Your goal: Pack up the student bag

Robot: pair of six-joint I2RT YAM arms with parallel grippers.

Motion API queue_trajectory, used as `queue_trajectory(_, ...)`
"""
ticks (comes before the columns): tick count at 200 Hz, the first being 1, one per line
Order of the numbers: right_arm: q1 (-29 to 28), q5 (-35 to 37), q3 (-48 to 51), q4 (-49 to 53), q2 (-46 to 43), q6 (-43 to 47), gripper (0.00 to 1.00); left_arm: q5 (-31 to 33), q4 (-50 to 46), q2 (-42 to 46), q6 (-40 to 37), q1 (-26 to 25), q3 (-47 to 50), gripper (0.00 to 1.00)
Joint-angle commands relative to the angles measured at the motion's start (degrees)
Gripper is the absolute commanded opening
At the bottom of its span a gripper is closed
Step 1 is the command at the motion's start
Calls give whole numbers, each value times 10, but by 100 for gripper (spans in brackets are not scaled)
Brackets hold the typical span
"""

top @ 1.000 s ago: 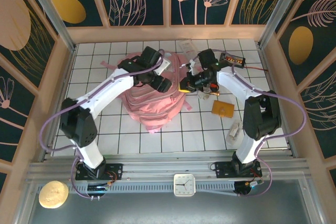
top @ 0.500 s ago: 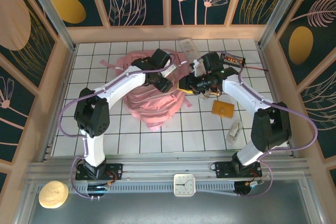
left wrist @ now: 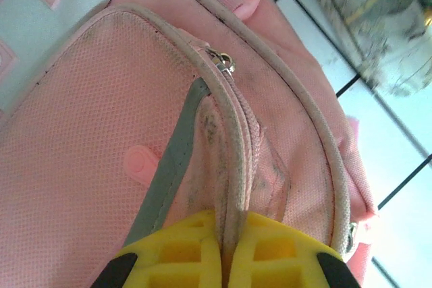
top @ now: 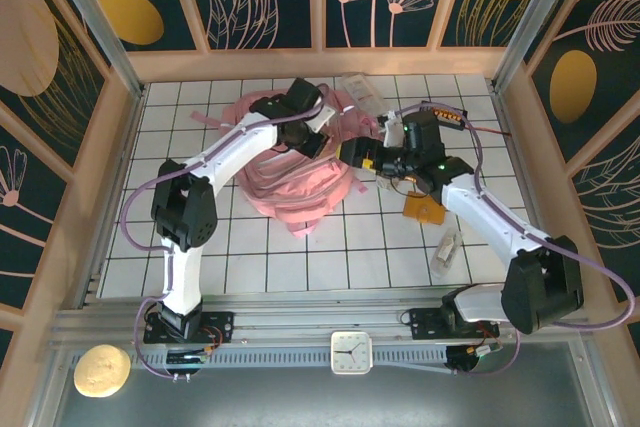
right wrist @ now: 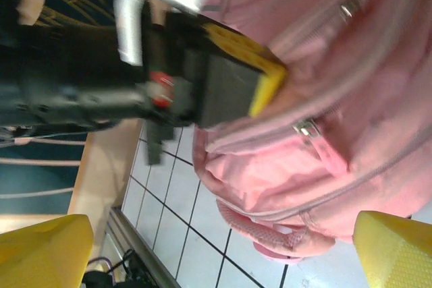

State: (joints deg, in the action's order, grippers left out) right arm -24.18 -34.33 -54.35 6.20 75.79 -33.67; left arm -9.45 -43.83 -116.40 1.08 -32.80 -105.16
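Left tool (left wrist: 223,247) shifted farther back, pinching student bag (top: 285,185) seam (right tool (right wrist: 223,247) spread wide alongside).

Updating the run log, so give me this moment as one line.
left pincer: shut on student bag seam | right pincer: open, facing bag

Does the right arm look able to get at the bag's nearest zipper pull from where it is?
Probably yes: the right hand is open, and the zipper pull on the student bag lies uncovered just ahead of it, beside where the left hand grips the seam.
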Motion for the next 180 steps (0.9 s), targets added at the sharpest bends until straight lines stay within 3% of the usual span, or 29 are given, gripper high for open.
queue_trajectory(1, 4, 30, 30, -60, -1, -70, 96, -68, 25, 30, 90, 16, -34, 0)
queue_trajectory(33, 9, 22, 34, -111, 35, -106, 76, -104, 27, 29, 118, 16, -44, 0)
queue_trajectory(78, 32, -18, 29, -181, 84, -120, 63, -123, 10, 29, 137, 16, -97, 0)
queue_trajectory(145, 48, -36, 10, -215, 124, -118, 61, -147, 0, 33, 140, 16, -101, 0)
queue_trajectory(180, 49, -52, -19, -214, 139, -121, 54, -151, -3, 33, 135, 16, -92, 0)
